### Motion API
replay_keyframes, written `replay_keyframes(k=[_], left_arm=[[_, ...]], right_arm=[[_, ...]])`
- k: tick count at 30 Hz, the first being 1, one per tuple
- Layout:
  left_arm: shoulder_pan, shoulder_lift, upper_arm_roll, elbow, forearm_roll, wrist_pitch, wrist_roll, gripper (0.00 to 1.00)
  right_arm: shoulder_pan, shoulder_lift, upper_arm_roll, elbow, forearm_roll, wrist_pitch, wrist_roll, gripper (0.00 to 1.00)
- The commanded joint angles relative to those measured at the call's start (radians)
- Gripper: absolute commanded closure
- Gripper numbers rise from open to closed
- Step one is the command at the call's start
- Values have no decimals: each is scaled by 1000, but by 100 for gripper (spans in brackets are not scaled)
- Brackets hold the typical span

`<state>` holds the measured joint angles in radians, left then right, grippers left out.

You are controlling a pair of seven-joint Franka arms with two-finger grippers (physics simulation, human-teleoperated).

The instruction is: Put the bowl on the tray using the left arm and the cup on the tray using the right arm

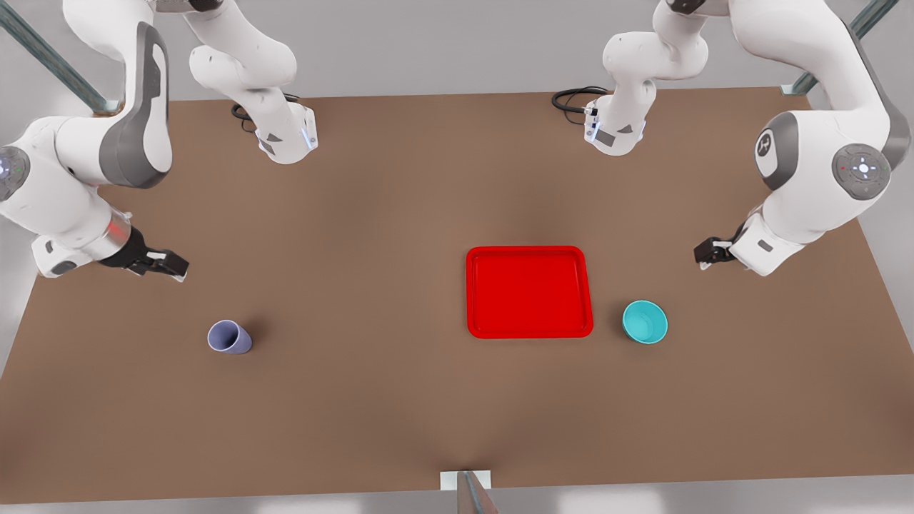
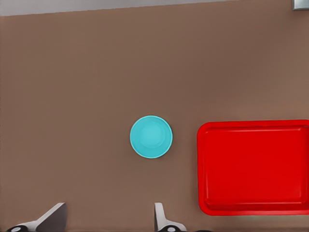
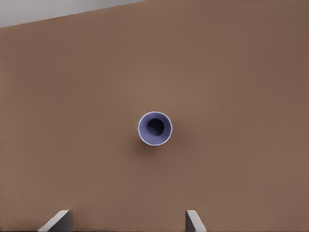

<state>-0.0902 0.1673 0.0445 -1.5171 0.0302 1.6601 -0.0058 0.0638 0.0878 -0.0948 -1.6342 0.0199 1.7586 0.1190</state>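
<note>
Standing upright on the brown table [image 1: 400, 185], the cup [image 1: 229, 337] and the bowl [image 1: 645, 322] are both found with their open mouths turned upward, so each long axis runs vertical and a descent from above is invited. The bowl rests just beside the red tray [image 1: 529, 291], on the front view's right, apart from its rim; the cup sits well apart from the tray, on the front view's left. Nothing has yet been set on the tray. The left gripper [image 1: 707, 252] is held above the table near the bowl, and in the left wrist view the bowl [image 2: 151, 137] is seen ahead of the spread fingers [image 2: 161, 217], with the tray [image 2: 254, 166] alongside. The right gripper [image 1: 166, 264] is held near the cup, and the cup [image 3: 155, 128] is ahead of its parted fingers [image 3: 192, 220]. Such placement is judged to be a lining-up before the reach, with jaws apart and nothing grasped.
</note>
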Motion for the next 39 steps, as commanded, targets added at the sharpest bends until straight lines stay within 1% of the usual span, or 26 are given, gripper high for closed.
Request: replay_keyframes(k=[1, 3, 4, 5, 6, 7, 8, 9, 12, 17, 23, 24, 25, 27, 28, 29, 30, 31, 32, 39], left_arm=[[0, 0, 0, 0, 4, -3, -2, 0], [10, 35, 5, -15, 5, 6, -8, 0], [33, 136, 3, -12, -10, 12, -8, 0], [33, 260, 3, -3, -29, 59, 4, 0], [33, 346, -2, -2, -76, 187, 4, 0], [61, 443, 0, -3, -213, 289, 33, 0], [63, 503, -5, -3, -219, 361, 84, 0], [64, 526, -11, -8, -220, 368, 99, 0], [96, 537, -11, -29, -230, 363, 331, 0], [122, 551, -9, -35, -228, 354, 469, 0], [127, 583, -23, -37, -228, 368, 503, 0], [126, 586, -25, -37, -228, 368, 500, 12], [126, 586, -23, -37, -228, 368, 500, 30], [126, 594, -23, -35, -225, 365, 500, 60], [126, 597, -25, -35, -225, 365, 498, 65], [126, 597, -23, -32, -220, 366, 501, 65], [126, 600, -23, -32, -219, 366, 495, 68], [126, 600, -23, -32, -219, 366, 494, 75], [126, 600, -23, -32, -219, 368, 492, 79], [126, 601, -21, -26, -217, 368, 495, 79]], right_arm=[[-35, 6, 1, 10, 0, -1, 2, 0], [-35, 9, 3, 10, 2, -1, 2, 0], [-35, 9, 3, 10, 2, -1, 2, 0], [-35, 9, 3, 8, 2, -1, 4, 0], [-35, 9, 3, 8, 2, -1, 2, 0], [-35, 15, 3, 8, 2, 1, 4, 0], [-35, 17, 3, 8, 2, 1, 2, 0], [-35, 17, 3, 8, 2, 1, 2, 0], [-35, 23, 3, 11, 2, 2, 2, 0], [-35, 24, 3, 11, 2, 9, 2, 0], [-35, 30, 3, 11, 2, 16, 4, 0], [-35, 30, 3, 11, 2, 16, 4, 0], [-35, 30, 3, 11, 2, 16, 2, 0], [-35, 30, 3, 11, 2, 16, 4, 0], [-35, 32, 3, 11, 2, 16, 2, 0], [-35, 33, 3, 11, 2, 16, 2, 0], [-35, 36, 3, 11, 2, 18, 2, 0], [-35, 36, 3, 10, 2, 21, 2, 0], [-35, 36, 3, 10, 2, 21, 2, 0], [-35, 36, 3, 10, 2, 22, -2, 0]])
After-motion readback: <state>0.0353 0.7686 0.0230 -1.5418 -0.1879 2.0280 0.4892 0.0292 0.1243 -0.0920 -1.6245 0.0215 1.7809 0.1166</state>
